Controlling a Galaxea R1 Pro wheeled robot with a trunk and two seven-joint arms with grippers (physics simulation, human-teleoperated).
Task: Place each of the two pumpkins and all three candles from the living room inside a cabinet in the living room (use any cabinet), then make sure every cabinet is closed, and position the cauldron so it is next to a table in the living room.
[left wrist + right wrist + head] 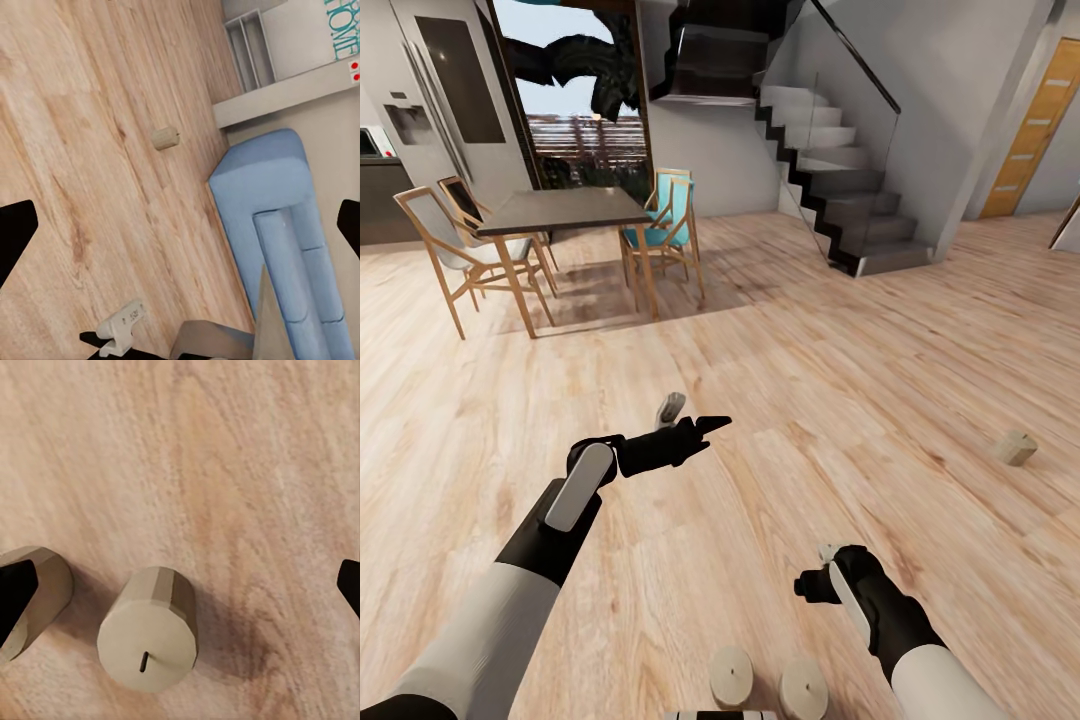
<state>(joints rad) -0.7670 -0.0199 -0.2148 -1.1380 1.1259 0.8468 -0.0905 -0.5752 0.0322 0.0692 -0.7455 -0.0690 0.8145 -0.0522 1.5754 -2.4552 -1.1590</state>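
Two candles (731, 677) upright on floor, just beside right hand (822, 572), fingers spread

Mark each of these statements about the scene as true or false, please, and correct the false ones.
1. Two candles stand upright on the wooden floor near the robot's base. True.
2. A third candle lies on its side, further away on the robot's right. True.
3. The right pincer is shut on a candle. False: it is open and holds nothing; the candles are on the floor beneath it.
4. The left pincer carries an orange pumpkin. False: it is open and empty.
5. The dining table has a cauldron on it. False: its top looks bare.
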